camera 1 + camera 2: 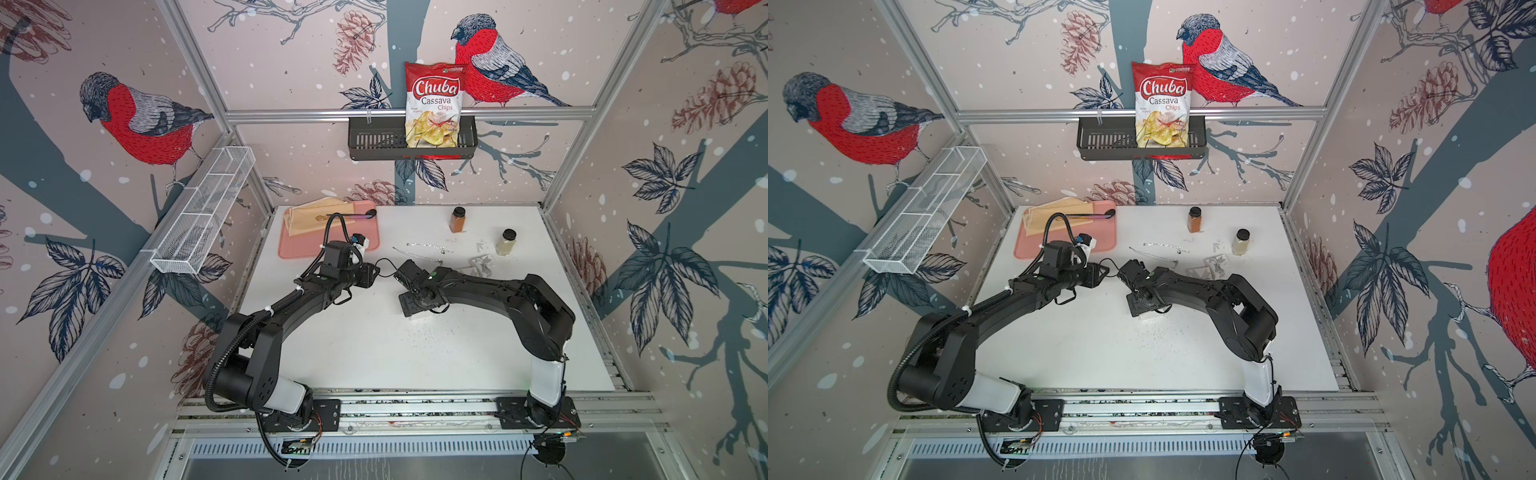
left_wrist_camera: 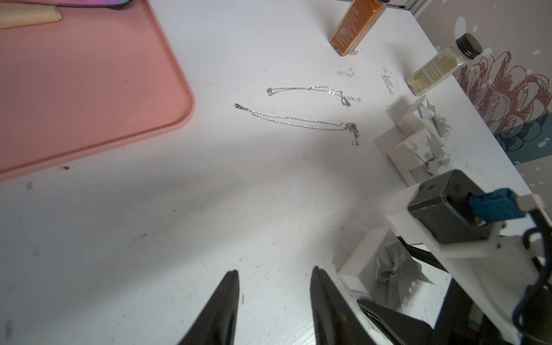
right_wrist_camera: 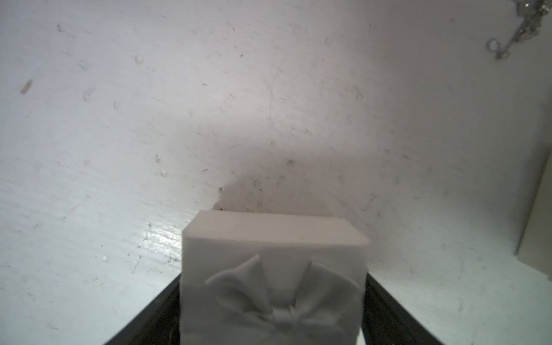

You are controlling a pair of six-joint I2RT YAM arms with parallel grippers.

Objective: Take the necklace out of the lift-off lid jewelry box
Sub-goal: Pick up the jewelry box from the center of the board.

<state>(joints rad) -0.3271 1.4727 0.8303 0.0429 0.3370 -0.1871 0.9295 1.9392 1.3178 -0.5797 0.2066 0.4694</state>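
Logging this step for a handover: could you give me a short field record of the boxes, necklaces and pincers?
target: white jewelry box, bow on top
right pincer: fingers either side of the jewelry box; grip unclear
left pincer: open, empty, over bare table
necklaces: two chains loose on the table
other boxes: beside the pale spice jar

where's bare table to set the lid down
Biggest bare patch: near table between left arm and right arm. A smaller strip lies between tray and necklaces. Crowded far right: bottles and spare boxes.
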